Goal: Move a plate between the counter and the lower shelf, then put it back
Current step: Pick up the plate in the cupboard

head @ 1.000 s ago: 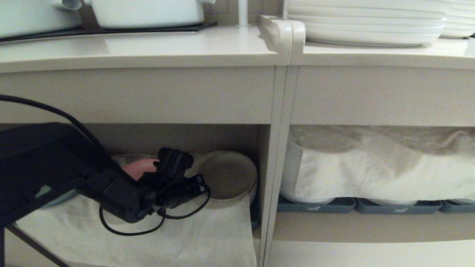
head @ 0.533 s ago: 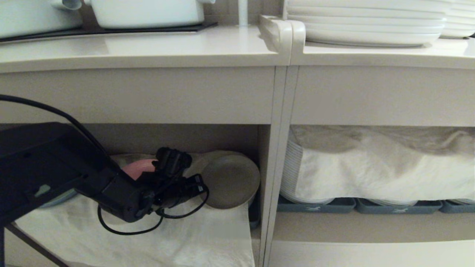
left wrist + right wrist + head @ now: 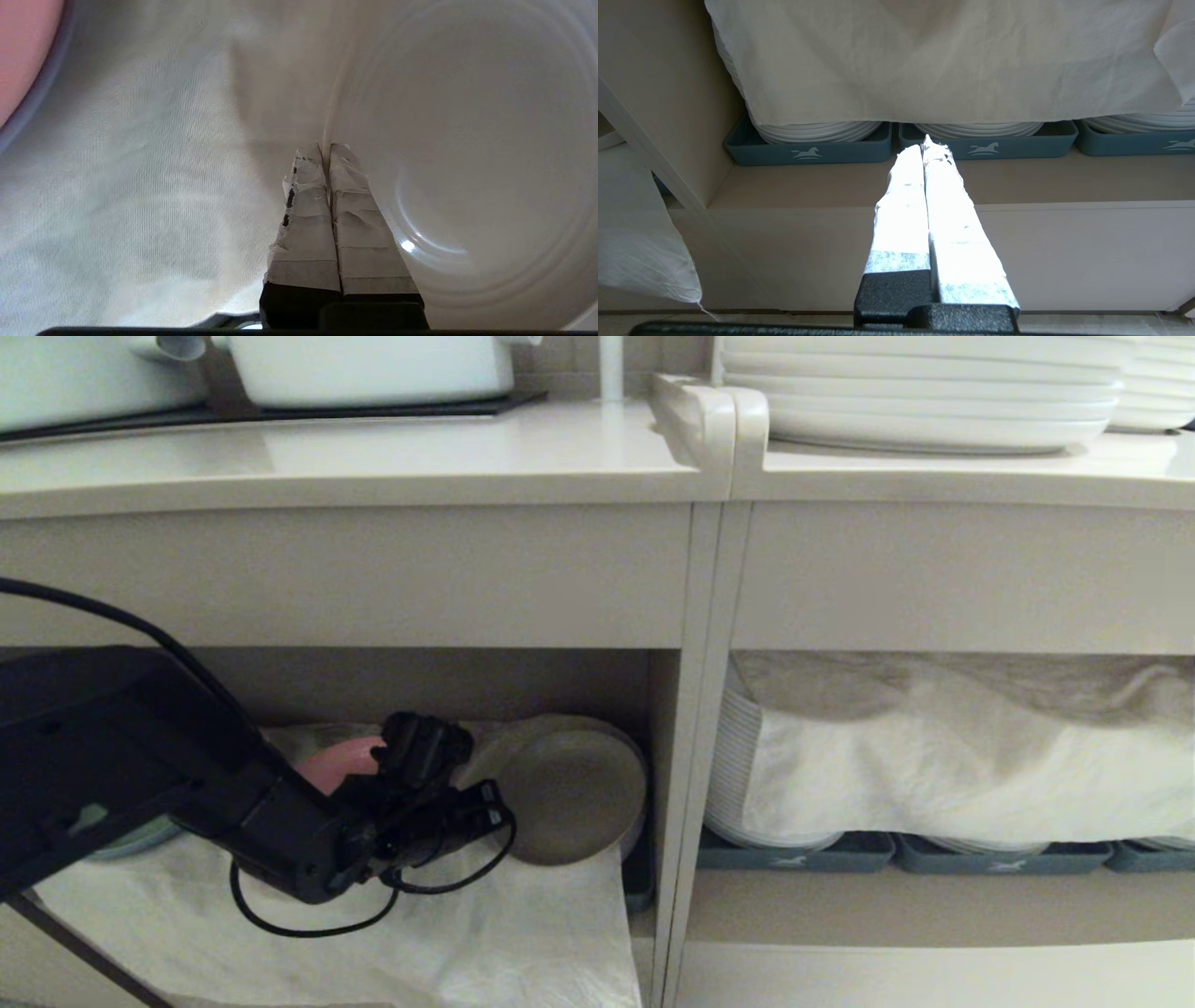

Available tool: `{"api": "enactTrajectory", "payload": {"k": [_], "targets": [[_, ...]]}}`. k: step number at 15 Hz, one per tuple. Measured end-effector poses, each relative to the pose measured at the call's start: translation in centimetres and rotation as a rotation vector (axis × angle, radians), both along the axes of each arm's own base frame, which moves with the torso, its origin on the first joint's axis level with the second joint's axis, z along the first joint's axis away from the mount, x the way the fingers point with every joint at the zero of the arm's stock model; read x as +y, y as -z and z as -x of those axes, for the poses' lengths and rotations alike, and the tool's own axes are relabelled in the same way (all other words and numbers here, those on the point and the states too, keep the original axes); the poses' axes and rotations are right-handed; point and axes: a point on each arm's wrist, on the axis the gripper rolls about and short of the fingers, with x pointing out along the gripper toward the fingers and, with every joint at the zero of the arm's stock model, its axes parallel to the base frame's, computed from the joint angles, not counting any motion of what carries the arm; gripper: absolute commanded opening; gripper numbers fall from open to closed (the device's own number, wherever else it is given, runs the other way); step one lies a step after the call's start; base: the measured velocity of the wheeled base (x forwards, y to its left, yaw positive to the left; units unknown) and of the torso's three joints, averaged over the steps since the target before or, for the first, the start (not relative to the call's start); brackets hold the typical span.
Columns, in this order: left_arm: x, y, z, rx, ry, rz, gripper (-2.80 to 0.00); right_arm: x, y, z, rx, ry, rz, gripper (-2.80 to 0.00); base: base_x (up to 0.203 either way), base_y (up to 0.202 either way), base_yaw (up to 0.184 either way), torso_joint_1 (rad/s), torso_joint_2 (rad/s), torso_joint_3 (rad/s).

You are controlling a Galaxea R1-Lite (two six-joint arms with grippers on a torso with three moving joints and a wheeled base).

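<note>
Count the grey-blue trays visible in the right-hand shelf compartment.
3. All sit in a row under the white cloth, holding white plates: one grey-blue tray by the divider wall, one in the middle, one at the far end, cut off. More may be hidden.

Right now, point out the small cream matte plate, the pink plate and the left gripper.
small cream matte plate (image 3: 574, 798), head view, its centre.
pink plate (image 3: 338, 762), head view, visible rim.
left gripper (image 3: 325, 151), left wrist view, fingertips.

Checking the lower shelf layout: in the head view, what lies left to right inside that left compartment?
Green plate edge → pink plate → left gripper → the plate, tilted with its rim gripped, over the white cloth.
</note>
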Motion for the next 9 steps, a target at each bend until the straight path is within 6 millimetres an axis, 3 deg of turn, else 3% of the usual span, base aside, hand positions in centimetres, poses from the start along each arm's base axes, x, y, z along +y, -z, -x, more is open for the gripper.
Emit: {"api": "enactTrajectory", "payload": {"k": [9], "targets": [[1.1,-0.3,2.4,0.023,-0.019,-0.027,-2.80,0.0,0.0,0.0,0.000,0.000,0.000,-2.80,0.000,0.000,0.000,0.000,0.00,0.000]]}}
